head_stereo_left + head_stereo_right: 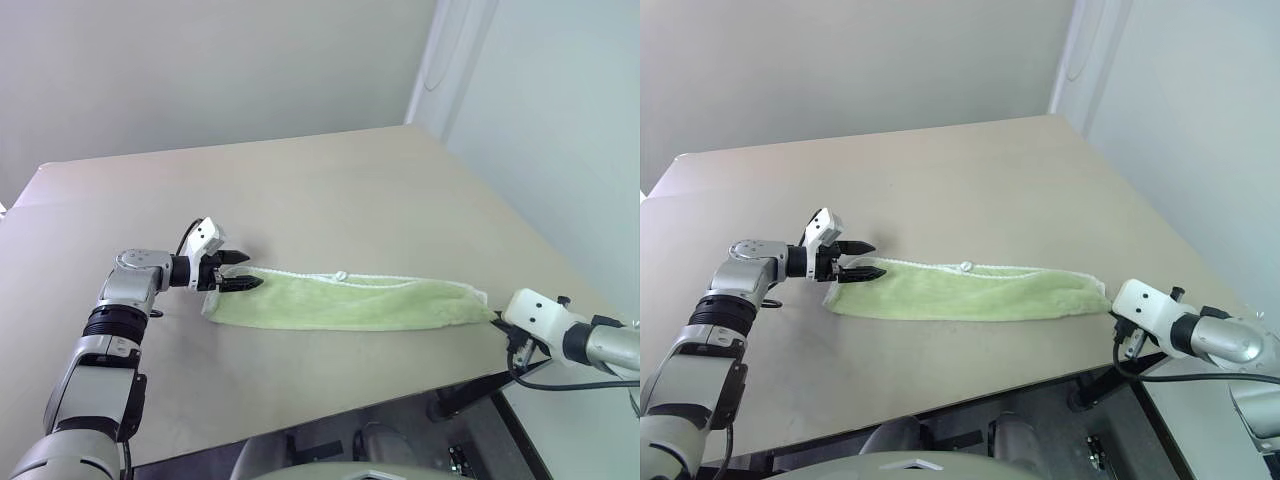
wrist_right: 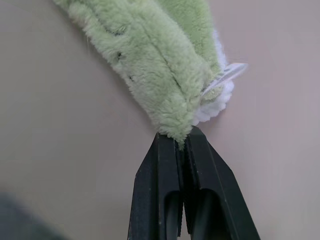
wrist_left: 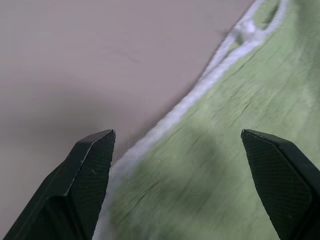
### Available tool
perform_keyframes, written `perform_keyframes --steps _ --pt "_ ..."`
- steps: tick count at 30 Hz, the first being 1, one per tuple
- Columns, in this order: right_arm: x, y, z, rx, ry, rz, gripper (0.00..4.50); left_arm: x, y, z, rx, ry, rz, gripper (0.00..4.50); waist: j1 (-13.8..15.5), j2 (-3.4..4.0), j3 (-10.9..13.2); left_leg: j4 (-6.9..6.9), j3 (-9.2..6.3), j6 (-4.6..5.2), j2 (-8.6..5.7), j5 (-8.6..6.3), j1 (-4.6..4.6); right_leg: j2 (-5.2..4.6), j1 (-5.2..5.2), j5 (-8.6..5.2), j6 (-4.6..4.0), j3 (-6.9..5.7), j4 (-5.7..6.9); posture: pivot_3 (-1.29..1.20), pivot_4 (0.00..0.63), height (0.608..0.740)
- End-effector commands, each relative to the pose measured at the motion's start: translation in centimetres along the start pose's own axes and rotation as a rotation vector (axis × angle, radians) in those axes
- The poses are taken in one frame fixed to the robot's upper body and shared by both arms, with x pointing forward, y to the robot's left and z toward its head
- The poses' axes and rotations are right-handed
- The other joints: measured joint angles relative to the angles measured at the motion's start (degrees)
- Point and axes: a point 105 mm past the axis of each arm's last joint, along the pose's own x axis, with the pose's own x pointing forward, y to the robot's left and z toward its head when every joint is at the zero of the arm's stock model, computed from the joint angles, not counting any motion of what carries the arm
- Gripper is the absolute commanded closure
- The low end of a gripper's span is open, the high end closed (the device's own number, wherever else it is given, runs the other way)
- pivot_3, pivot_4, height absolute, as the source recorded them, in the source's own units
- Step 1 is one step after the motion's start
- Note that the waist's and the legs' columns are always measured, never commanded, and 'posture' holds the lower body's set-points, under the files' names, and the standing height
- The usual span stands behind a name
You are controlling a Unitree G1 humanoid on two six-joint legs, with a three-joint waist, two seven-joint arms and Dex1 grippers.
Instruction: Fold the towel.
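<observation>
The towel [image 1: 345,300] lies on the table [image 1: 330,190], near the front edge, stretched out in a long thin strip from the robot's left to its right. It looks like it is already folded over once the long way, because the white stitched edge [image 1: 300,273] runs along the far side and the near side looks soft and doubled. A small white loop [image 1: 341,276] sits on that far edge. So one fold seems done, and the strip probably needs to be folded again, end to end, to make a small neat pile. The right gripper [image 2: 182,145] is squeezed shut on the right end of the towel, pinching the bunched green cloth between its two black fingers. That arm reaches in from the right, past the table's edge, and points down and to the left. The left gripper [image 1: 232,271] is wide open, with nothing in it. It hangs just over the left end of the towel, with one finger over the cloth and the other finger over the bare table. The left arm is bent and points toward the right.
</observation>
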Motion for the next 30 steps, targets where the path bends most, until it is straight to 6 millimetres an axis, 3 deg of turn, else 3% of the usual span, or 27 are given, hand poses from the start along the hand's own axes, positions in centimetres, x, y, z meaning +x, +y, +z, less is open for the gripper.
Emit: perform_keyframes --steps 1,7,14,18,27,30 --pt "-0.9 -1.8 0.2 -0.104 0.033 -0.051 4.49 -0.5 0.9 2.0 0.038 -0.036 0.034 0.24 -0.12 0.00 0.00 0.01 0.01 0.00 0.00 0.00 0.00 -0.01 0.00 0.00 0.00 0.03 0.01 0.00 0.000 0.740" --pt "0.3 -2.8 6.4 -0.196 -0.148 -0.140 4.49 -0.4 0.7 4.3 0.001 -0.113 -0.010 0.24 -0.58 -0.01 0.00 0.04 0.02 0.00 0.02 0.00 0.11 0.09 0.05 0.02 0.06 0.04 0.03 0.00 0.000 0.740" --pt "0.7 -2.1 11.7 -0.210 -0.324 -0.159 4.49 -0.6 0.8 4.3 0.017 -0.103 -0.002 0.24 -0.24 -0.01 0.00 0.00 -0.04 0.00 0.08 0.00 0.04 0.24 0.00 0.07 -0.04 0.03 0.03 0.00 0.000 0.740" --pt "1.4 0.3 13.5 -0.205 -0.393 -0.056 4.49 -0.4 0.8 4.3 0.026 -0.100 -0.002 0.24 -0.24 -0.06 -0.02 0.03 -0.02 0.00 0.06 0.00 0.04 0.17 0.03 0.08 -0.03 0.06 0.01 0.00 0.000 0.740" --pt "4.6 1.7 17.4 -0.157 -0.525 -0.017 4.49 0.4 0.5 4.3 0.041 -0.095 -0.021 0.24 -0.41 -0.07 -0.03 0.03 -0.03 0.00 0.09 0.00 0.10 0.24 0.02 0.09 -0.04 0.05 0.09 0.00 0.000 0.740" --pt "5.4 3.6 18.4 -0.165 -0.557 0.058 4.49 0.6 0.3 4.2 0.032 -0.098 -0.034 0.24 -0.25 -0.07 -0.03 0.03 -0.03 0.00 0.08 0.01 0.08 0.24 0.02 0.09 -0.04 0.05 0.11 0.00 0.000 0.740"
